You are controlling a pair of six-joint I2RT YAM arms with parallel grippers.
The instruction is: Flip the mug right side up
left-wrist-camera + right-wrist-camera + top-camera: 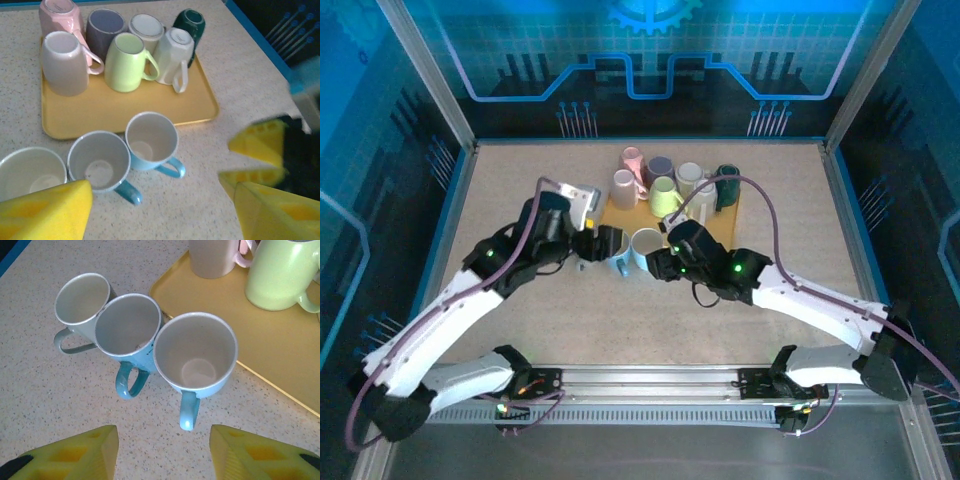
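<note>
Three mugs stand right side up on the table just in front of the yellow tray: a light blue mug, a teal mug and a grey-green mug, rims touching. My right gripper is open, with the light blue mug's handle just beyond its fingertips and nothing between them. My left gripper is open too, over the teal mug and the grey-green mug. From above, both grippers flank this group.
On the tray several mugs stand upside down, among them a lime green one, a pink one, a white one and a dark green one. The right gripper's yellow fingers appear in the left wrist view.
</note>
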